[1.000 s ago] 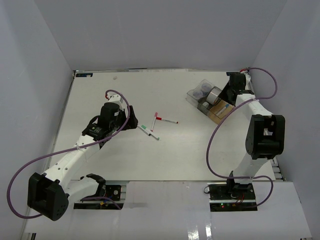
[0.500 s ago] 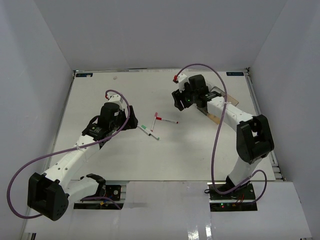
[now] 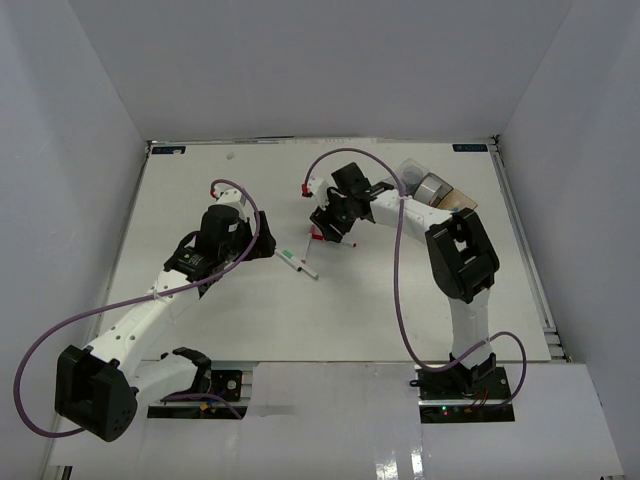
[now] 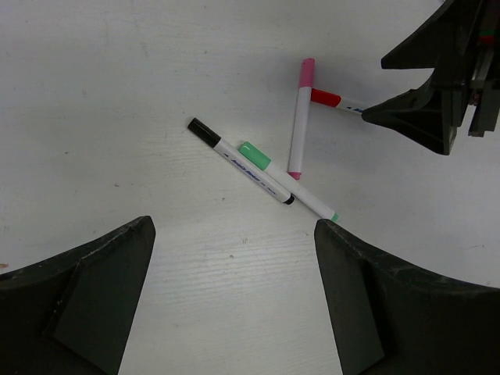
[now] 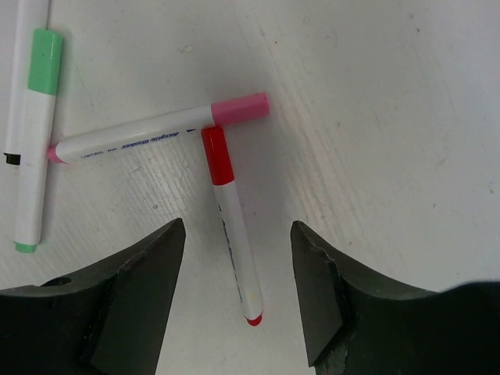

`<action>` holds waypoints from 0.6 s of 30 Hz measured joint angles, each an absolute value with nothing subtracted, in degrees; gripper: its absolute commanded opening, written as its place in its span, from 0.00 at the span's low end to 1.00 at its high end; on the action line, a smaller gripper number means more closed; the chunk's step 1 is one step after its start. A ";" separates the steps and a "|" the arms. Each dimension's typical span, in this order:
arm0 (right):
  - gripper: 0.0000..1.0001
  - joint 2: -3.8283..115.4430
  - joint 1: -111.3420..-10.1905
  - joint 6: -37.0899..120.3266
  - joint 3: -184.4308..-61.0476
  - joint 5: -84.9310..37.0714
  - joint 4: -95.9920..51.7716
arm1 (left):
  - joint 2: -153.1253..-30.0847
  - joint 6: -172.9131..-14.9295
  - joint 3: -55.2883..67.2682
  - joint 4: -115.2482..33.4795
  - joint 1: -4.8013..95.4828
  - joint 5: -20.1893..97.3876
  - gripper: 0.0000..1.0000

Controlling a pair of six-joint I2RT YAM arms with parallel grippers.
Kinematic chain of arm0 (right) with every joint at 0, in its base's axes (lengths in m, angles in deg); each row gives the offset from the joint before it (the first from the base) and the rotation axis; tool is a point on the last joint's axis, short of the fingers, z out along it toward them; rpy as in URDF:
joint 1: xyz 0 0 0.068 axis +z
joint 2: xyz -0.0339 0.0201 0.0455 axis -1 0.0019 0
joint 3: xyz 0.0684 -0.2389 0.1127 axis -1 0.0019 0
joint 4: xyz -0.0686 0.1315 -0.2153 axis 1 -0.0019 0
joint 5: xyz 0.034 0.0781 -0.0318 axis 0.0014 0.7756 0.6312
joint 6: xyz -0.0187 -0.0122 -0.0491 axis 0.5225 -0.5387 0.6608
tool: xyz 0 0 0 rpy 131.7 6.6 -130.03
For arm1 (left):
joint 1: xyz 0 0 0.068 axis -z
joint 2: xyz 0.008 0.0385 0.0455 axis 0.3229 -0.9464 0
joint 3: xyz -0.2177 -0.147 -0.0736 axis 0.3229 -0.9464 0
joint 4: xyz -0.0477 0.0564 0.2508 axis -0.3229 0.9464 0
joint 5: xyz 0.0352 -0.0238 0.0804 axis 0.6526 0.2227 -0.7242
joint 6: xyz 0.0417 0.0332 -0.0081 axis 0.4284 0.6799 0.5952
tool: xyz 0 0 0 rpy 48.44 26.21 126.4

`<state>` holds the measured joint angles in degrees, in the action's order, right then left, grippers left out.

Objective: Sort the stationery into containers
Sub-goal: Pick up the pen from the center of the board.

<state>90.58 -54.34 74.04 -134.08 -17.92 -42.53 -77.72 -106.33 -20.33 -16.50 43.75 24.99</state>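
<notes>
Several white markers lie crossed mid-table. In the right wrist view a red-capped marker lies between the fingers of my open right gripper, which hovers just above it. Its cap touches a pink-capped marker. A green-capped marker lies at the left. My right gripper is over the red marker. My left gripper is open and empty, left of the markers. The left wrist view shows black-capped, green-capped, pink-capped and red-capped markers ahead of the left gripper.
The joined bins stand at the back right, partly hidden by the right arm, with a tape roll in them. White walls enclose the table on three sides. The right gripper's dark fingers show at the top right of the left wrist view.
My right arm has swung from the bins at the back right leftward to the markers and now hovers over the red-capped one. The left arm has not moved.
</notes>
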 measured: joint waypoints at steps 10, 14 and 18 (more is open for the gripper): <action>0.54 94.80 -53.49 76.20 -136.49 -18.34 -45.42 | -77.72 -106.33 -20.33 -16.50 43.75 24.99 0.94; 0.51 95.50 -53.14 76.90 -136.53 -19.06 -45.44 | -77.72 -106.33 -20.33 -16.50 43.75 25.02 0.94; 0.48 96.46 -52.75 77.69 -136.60 -19.67 -45.42 | -77.72 -106.33 -20.33 -16.50 43.75 25.02 0.94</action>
<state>96.46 -52.75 77.69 -136.60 -19.67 -45.42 -77.72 -106.33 -20.33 -16.50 43.75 25.02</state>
